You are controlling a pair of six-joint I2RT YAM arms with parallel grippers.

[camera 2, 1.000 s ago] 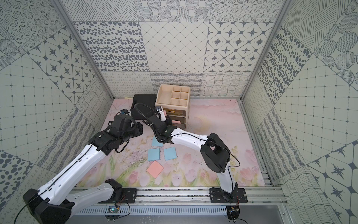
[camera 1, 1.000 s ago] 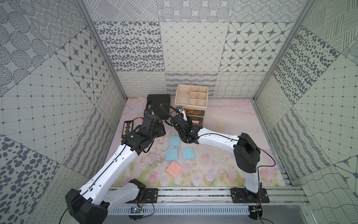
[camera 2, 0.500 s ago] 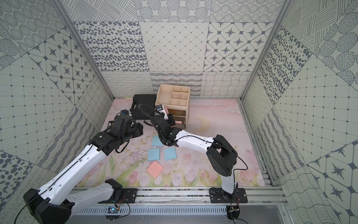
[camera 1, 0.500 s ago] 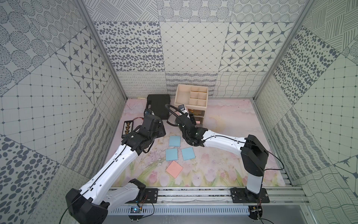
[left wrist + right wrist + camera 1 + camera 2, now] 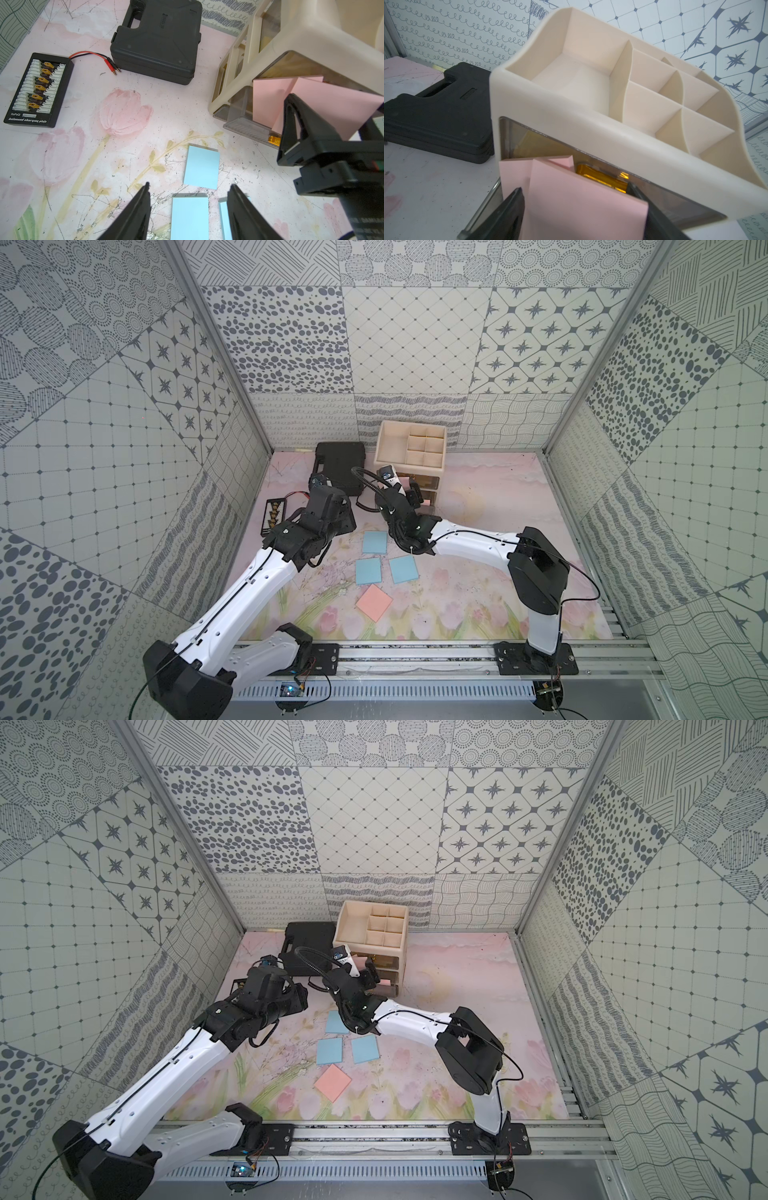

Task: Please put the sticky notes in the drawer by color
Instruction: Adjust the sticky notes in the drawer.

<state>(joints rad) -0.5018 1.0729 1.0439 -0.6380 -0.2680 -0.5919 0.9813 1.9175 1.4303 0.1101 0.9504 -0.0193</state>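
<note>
The right pincer is at the front of the cream drawer cabinet, its fingers spread to either side of a pink sticky note. The note stands tilted between them. Its lower part sits in a pulled-out drawer low on the cabinet, and its upper edge reaches past the fingertips towards the smoky front above. I cannot tell whether the fingers press the note's edges or stand just clear of them. A second pink note stands just behind it in the same drawer, beside one finger. A gold handle shows just beyond the fingertips.

The left pincer hovers spread above the tabletop with nothing between its fingers. Three blue sticky notes lie flat beneath it. One is just past the fingertips, another is under the gap between the fingers, and the third is partly hidden behind a finger.

A loose pink note lies flat on the robot's side of the blue ones, well apart from both pincers.

Ahead of the left pincer, on the side away from the cabinet, are a black case and a charging board with red and black leads. The cabinet and the right pincer are ahead on its other side.
</note>
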